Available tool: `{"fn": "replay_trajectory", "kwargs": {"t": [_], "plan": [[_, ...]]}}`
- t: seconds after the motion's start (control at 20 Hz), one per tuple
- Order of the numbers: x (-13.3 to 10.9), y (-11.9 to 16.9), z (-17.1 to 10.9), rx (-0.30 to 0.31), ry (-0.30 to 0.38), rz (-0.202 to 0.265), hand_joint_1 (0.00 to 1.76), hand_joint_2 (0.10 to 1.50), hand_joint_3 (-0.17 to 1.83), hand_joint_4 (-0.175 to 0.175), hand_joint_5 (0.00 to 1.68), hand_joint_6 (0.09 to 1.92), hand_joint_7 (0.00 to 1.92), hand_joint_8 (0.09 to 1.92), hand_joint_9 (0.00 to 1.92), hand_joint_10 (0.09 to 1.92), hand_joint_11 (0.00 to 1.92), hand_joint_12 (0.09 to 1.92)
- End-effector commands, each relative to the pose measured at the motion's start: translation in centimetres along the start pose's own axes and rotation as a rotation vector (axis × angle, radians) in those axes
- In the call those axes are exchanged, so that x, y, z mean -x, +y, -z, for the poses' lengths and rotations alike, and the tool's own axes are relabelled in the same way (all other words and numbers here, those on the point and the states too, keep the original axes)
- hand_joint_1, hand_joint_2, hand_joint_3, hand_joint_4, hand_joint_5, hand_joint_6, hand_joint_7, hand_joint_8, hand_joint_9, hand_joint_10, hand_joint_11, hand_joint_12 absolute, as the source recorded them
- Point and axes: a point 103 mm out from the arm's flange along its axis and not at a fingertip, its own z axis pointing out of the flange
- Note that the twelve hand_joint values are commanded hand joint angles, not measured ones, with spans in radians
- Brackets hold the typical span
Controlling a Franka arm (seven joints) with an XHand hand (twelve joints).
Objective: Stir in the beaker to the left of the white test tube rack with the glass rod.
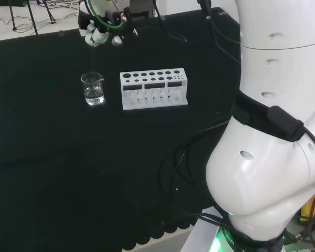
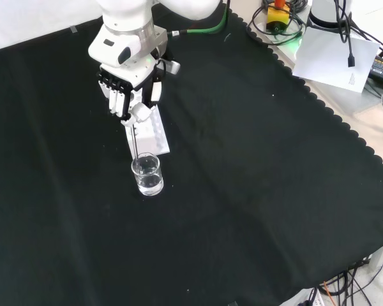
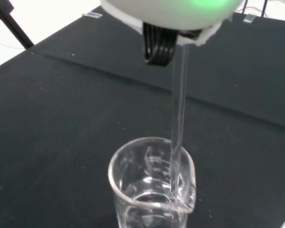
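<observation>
Bench cloth point(image 2: 274, 191): black, spread under all the ware; no stand or other vessel is noted near the working area.

White test tube rack point(image 1: 154, 89): seen whole in the head view, to the right of the beaker and just beside it. In the front view it is largely covered by the hand, a white corner point(image 2: 158, 137) being shown below the fingers.

Hand point(image 2: 129, 89): held above the ware, fingers point(image 2: 118, 101) curled down and closed with the thumb on the top of the rod. In the head view the hand point(image 1: 101, 32) is placed above the beaker and well apart from it.

Beaker point(image 2: 147, 174): clear glass, upright, placed directly below the fingers, a shallow amount of clear liquid held at the bottom. Graduation marks are seen in the wrist view point(image 3: 152, 185).

Glass rod point(image 3: 179, 118): pinched at its upper end, hung nearly upright from the fingers, its lower end passed inside the rim, close to the wall by the spout. Whether the tip is in the liquid cannot be told.

Step in hand, as judged: the rod has been entered into the beaker; stirring proper is about to be done or barely begun.

Next move, as judged: the tip is to be lowered into the liquid if not there, then carried in small circles, kept off the glass wall so that the beaker is not tipped or dragged.
</observation>
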Motion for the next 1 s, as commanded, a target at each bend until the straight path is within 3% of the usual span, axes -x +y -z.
{"fn": "replay_trajectory", "kwargs": {"t": [0.05, 0.4, 0.65, 1.0], "plan": [[-0.4, -2.2, 0.5, -0.015, -0.004, -0.021, 1.31, 0.66, 0.81, -0.175, 1.13, 0.72, 1.15, 1.24, 1.68, 0.96, 1.65, 0.99], [-5.0, -2.4, 1.8, -0.005, -0.001, 0.027, 1.31, 0.66, 0.81, -0.175, 1.13, 0.72, 1.15, 1.24, 1.68, 0.95, 1.65, 0.99], [-5.4, -1.4, 1.0, -0.004, 0.007, 0.041, 1.31, 0.66, 0.81, -0.175, 1.13, 0.72, 1.15, 1.24, 1.68, 0.95, 1.65, 0.99], [-5.3, -2.2, 2.1, 0.003, -0.039, 0.039, 1.31, 0.66, 0.81, -0.175, 1.13, 0.72, 1.15, 1.24, 1.68, 0.95, 1.65, 0.99]]}}
